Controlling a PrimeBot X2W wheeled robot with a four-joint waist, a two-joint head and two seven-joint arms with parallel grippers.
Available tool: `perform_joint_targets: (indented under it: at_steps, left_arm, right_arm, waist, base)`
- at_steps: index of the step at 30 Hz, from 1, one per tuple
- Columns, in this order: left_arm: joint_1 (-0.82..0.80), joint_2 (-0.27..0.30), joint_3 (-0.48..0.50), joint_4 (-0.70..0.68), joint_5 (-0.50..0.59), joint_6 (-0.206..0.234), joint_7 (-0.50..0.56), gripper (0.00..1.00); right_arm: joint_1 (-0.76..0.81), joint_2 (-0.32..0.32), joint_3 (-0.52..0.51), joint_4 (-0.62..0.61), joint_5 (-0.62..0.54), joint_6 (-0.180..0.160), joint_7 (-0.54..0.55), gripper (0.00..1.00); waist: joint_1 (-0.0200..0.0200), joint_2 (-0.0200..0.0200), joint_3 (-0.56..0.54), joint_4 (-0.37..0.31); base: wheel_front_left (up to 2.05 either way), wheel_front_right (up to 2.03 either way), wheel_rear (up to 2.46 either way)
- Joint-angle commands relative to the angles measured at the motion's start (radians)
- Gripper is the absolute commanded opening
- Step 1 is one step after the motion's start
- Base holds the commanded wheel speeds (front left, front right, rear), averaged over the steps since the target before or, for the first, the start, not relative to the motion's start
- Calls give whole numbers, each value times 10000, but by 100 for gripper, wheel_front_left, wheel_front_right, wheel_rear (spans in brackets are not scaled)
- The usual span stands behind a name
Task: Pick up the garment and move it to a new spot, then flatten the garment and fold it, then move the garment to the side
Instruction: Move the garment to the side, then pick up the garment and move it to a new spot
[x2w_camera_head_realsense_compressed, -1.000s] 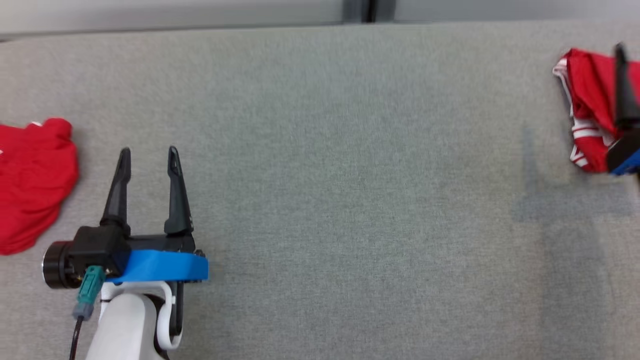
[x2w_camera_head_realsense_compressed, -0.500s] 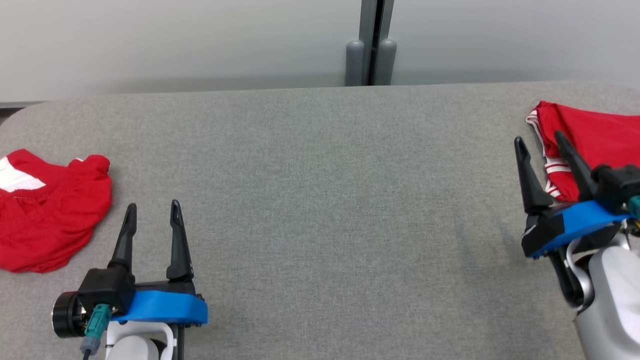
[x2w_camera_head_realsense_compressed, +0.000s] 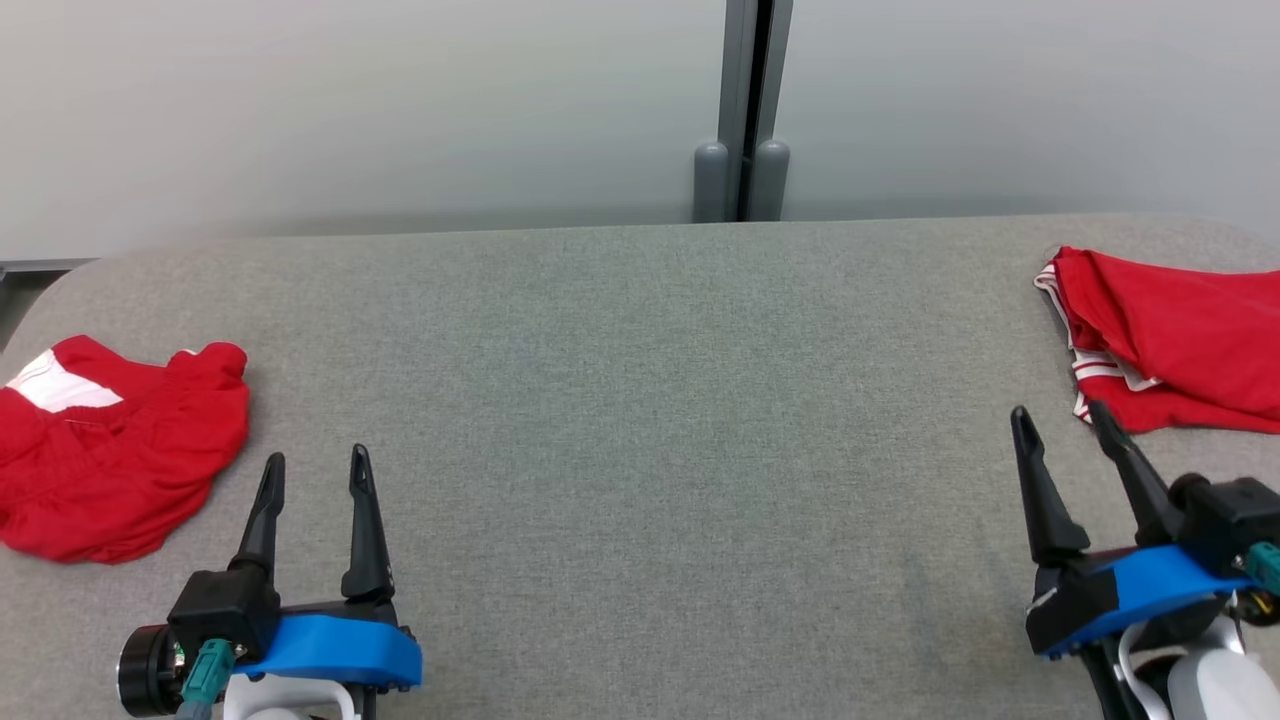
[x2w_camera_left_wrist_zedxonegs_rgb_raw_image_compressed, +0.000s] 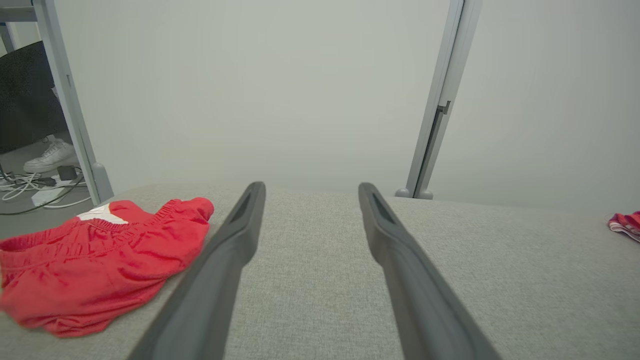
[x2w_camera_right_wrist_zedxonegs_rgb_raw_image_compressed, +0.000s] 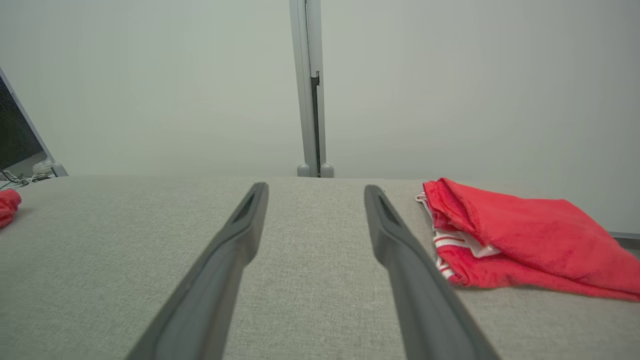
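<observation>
head view | folded red garment (x2w_camera_head_realsense_compressed: 1170, 340) on table (x2w_camera_head_realsense_compressed: 640, 400) R | red shorts (x2w_camera_head_realsense_compressed: 110, 470) L

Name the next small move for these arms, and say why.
Probably swing the left gripper toward the crumpled red garment on the grey fabric table: it is open and empty, the garment lies unfolded just beside it, while the folded red striped garment already sits aside.
</observation>
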Motion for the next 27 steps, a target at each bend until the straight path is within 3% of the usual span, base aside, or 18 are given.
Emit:
perform_joint_targets:
  at_steps: [1,10,27]
  left_arm:
    - [97,16,-4,-38,-13,60,43,100]
    - [222,142,-127,-214,-48,87,251,100]
    - [-39,310,-141,-318,-98,274,361,100]
  right_arm:
    - [339,104,-101,-239,-125,4,103,100]
    - [1176,555,-393,-1109,-380,4,582,100]
    - [1159,657,-453,-1308,-524,4,719,100]
  waist:
    - [2,0,-48,19]
    - [2,0,-112,118]
    - [2,0,99,404]
  base:
    - [0,0,0]
    - [0,0,0]
    - [0,0,0]
